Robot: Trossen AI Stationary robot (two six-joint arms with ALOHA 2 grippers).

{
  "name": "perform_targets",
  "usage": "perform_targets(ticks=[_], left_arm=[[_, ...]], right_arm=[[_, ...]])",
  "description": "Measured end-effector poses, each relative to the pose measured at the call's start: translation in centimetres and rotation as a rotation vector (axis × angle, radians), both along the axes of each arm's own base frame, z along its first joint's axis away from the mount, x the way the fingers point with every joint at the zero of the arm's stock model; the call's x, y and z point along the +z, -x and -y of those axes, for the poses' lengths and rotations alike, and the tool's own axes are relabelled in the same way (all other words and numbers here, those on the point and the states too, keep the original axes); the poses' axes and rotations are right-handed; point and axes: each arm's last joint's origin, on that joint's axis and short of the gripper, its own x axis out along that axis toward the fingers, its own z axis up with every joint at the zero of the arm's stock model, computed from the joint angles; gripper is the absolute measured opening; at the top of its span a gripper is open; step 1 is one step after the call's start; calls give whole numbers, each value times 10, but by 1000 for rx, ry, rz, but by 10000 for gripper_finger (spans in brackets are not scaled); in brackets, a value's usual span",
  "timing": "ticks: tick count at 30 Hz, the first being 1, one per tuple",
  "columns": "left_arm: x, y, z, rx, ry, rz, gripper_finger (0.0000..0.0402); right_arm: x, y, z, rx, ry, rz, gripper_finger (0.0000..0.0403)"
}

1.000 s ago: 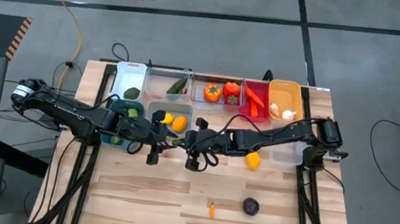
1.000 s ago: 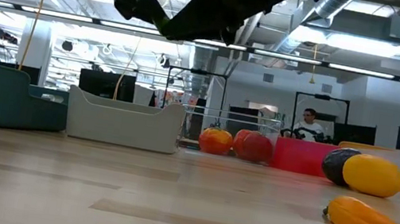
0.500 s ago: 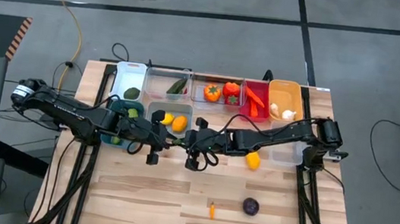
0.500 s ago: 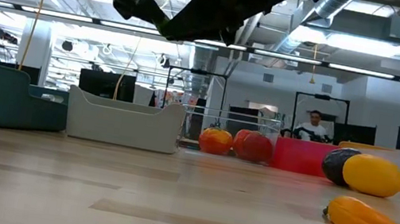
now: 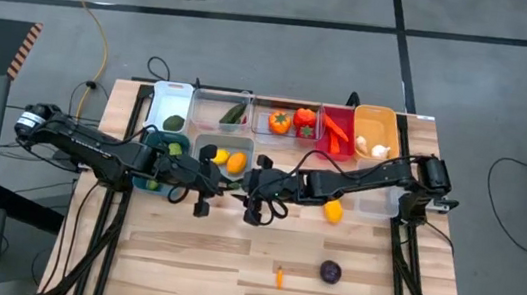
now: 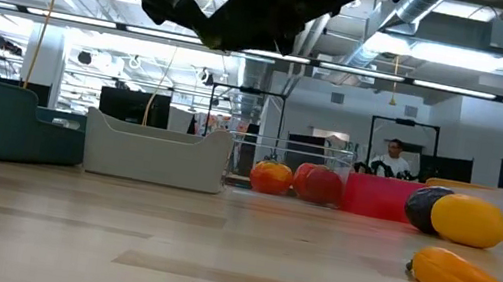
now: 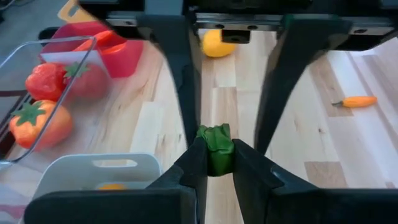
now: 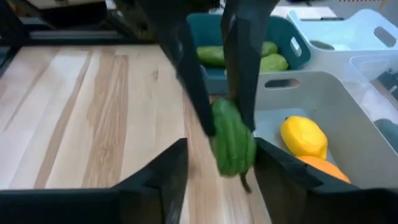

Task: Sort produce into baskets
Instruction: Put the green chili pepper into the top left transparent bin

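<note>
CHANGE: the left gripper [image 7: 215, 163] now pinches the green pepper [image 7: 216, 147], the right gripper [image 8: 214, 163] has spread its fingers around it, both just in front of the grey-blue basket [image 5: 209, 144] | MEANING: handover looks done, pepper not yet in a basket | HIDDEN: in the high view the arms cover the pepper

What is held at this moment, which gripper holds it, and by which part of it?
A green pepper, pinched near one end by the left gripper. The right gripper stands open around its other end, no longer gripping.
</note>
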Motion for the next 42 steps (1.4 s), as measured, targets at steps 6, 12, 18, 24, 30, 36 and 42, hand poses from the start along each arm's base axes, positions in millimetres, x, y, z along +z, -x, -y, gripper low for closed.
perform_targets(ticks=[6,12,18,24,30,36,42], left_arm=[[0,0,-2,69,-25,7,48],[1,1,-23,295,-123,19,48],[2,4,-65,497,-199,-7,48],[-1,14,-108,639,-173,-44,48],[-2,26,-138,747,-164,-69,48],[-3,34,-153,779,-129,-74,68],[-3,38,-159,814,-138,-80,115]], right_arm=[[13,22,3,6,21,-129,227],[29,46,5,9,31,-219,228],[32,57,-5,41,41,-269,228],[28,59,-17,76,51,-296,228],[28,60,-25,96,53,-294,228],[19,65,-35,96,25,-322,228],[14,72,-48,92,-15,-355,228]])
